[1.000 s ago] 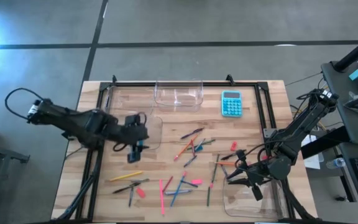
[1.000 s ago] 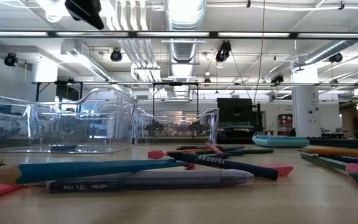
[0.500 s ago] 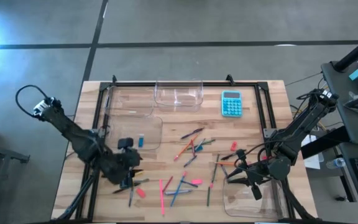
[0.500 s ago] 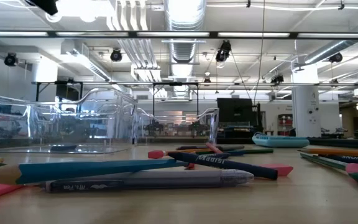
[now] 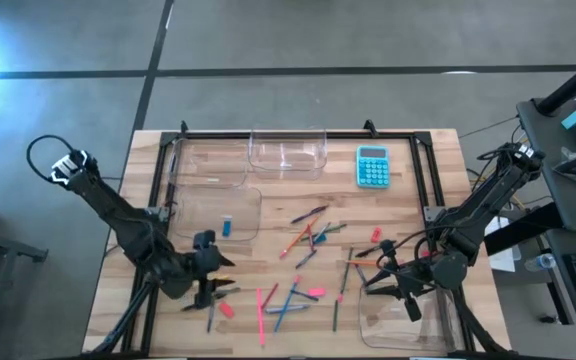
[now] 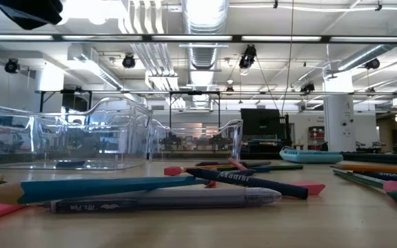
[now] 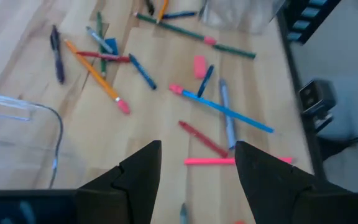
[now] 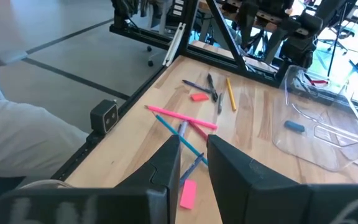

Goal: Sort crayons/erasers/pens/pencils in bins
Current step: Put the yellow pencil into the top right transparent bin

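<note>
Pens, pencils and crayons [image 5: 303,240] lie scattered flat over the table's middle and near part. Pink erasers [image 5: 225,310] lie among them, and one blue eraser [image 5: 226,227] lies in the left middle bin [image 5: 248,200]. My left gripper [image 5: 211,290] hovers open above the near-left sticks, with nothing between its fingers [image 7: 142,171]. My right gripper [image 5: 376,283] hangs still at the near right, beside the near-right bin [image 5: 408,325]. Its fingers [image 8: 166,168] stand slightly apart with nothing between them.
Two more clear bins [image 5: 208,165] [image 5: 288,150] stand along the far edge, next to a turquoise calculator [image 5: 372,165]. A dark metal frame [image 5: 163,190] runs along the table's left, far and right sides. A dark part of an arm [image 6: 29,10] hangs high in the low view.
My left gripper has swung from above the left middle bin toward the table's near edge, sinking and turning as it went, and stays open. The blue eraser lies uncovered in that bin. My right arm has kept still.
</note>
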Robot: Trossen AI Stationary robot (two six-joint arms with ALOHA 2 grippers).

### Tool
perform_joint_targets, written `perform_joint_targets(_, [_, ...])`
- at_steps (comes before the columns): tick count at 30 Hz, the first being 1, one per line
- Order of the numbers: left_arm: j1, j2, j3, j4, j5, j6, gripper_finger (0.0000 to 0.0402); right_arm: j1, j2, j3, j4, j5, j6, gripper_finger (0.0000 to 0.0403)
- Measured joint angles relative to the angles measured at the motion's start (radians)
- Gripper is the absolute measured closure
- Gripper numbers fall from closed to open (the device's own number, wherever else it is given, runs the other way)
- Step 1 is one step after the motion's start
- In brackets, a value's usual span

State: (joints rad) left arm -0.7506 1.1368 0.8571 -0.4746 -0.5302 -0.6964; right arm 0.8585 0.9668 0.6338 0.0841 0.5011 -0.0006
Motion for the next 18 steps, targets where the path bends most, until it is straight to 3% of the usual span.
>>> perform_joint_targets(9, [-0.004,-0.047,-0.030,0.029,0.055,-0.037,0.0211,0.000,0.000,0.000,0.000,0.000,0.000,0.0332])
perform_joint_targets(18, [-0.005,0.040,-0.029,-0.221,0.277,-0.343,0.0211,0.000,0.000,0.000,0.000,0.000,0.009,0.0333])
